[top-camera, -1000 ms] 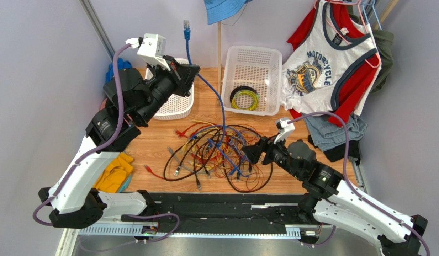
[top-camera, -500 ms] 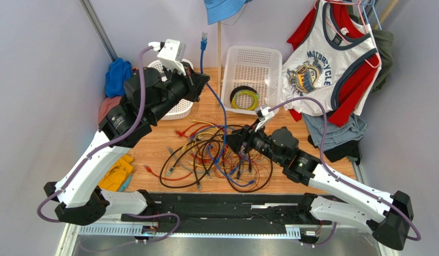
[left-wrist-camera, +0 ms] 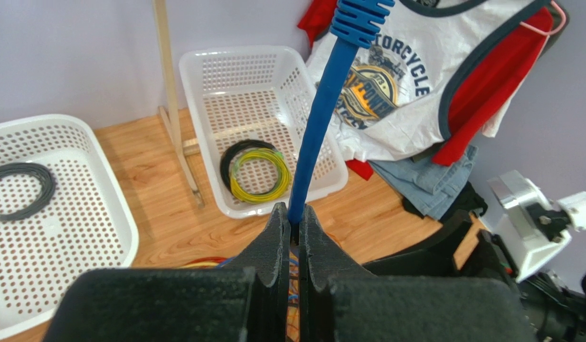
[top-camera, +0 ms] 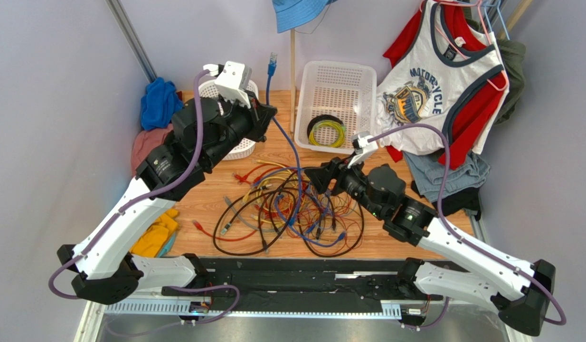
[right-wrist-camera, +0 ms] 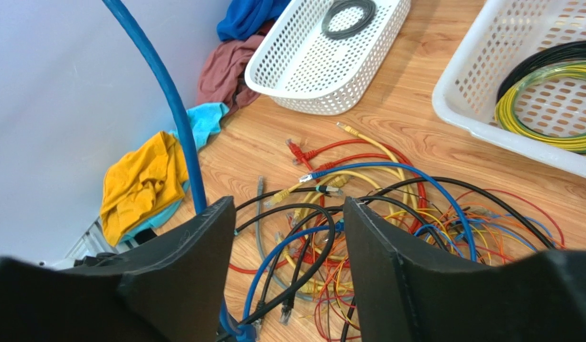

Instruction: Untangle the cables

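The cables (top-camera: 289,206) lie in a tangled heap of black, blue, red, orange and yellow loops on the wooden table; they also show in the right wrist view (right-wrist-camera: 360,214). My left gripper (top-camera: 264,112) is shut on a blue cable (left-wrist-camera: 319,121) and holds it high, its plug end (top-camera: 272,59) sticking up. The blue cable runs down into the heap (top-camera: 297,167). My right gripper (top-camera: 321,177) is open and empty, above the heap's right upper side, jaws wide apart (right-wrist-camera: 289,214).
A white basket (top-camera: 336,77) at the back holds a yellow-green and black ring coil (top-camera: 326,132). A second white basket (top-camera: 242,146) on the left holds a small black ring coil (left-wrist-camera: 21,189). Clothes (top-camera: 446,78) hang at the right; rags (top-camera: 154,231) lie at the left.
My left gripper has moved down with the blue cable. My right arm has swung left and then risen over the heap's upper right side.
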Tool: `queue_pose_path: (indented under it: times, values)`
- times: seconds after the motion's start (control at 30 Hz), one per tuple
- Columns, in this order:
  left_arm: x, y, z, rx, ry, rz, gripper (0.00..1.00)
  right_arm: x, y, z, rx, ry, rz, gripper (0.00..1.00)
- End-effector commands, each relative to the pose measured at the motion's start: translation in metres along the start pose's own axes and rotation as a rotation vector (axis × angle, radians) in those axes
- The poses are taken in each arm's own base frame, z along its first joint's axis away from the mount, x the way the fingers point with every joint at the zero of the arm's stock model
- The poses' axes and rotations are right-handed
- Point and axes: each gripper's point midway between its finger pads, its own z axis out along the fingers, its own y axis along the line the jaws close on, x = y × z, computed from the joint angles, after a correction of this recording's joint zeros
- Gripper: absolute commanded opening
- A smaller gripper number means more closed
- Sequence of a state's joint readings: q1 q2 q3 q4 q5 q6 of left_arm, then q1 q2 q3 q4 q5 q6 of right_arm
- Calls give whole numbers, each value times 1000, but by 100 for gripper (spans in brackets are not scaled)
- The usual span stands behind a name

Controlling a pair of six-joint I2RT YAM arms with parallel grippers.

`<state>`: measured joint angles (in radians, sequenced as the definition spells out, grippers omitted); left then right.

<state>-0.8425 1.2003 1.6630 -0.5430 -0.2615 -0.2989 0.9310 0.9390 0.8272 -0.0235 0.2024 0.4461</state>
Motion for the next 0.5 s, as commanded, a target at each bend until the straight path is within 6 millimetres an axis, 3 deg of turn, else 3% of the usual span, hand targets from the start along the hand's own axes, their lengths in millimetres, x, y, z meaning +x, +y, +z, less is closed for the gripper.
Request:
queue_pose_path:
  times: [0.0,0.03,0.07,0.1,0.13,0.17,0.23,0.47]
  values:
    - [-29,11,-10,-49,-100,28,0,18,-18,-26,28,27,-12,64]
    - [-33,12,-9,-56,-107,34,0,27,-18,-31,4,37,6,65]
    - [-36,14,-9,-67,-114,38,0,23,-11,-40,-45,6,25,65]
    - [-39,14,-9,-69,-118,46,0,32,-5,-45,-98,27,39,65]
    - [-45,13,-8,-68,-131,46,0,56,-13,-47,-105,69,45,66]
    - [-48,13,-7,-69,-136,48,0,53,-5,-50,-150,46,69,67]
    - [-57,10,-7,-61,-150,51,0,74,-1,-54,-206,108,75,68]
    - [-69,1,-5,-30,-166,41,0,119,23,-47,-313,275,-8,69]
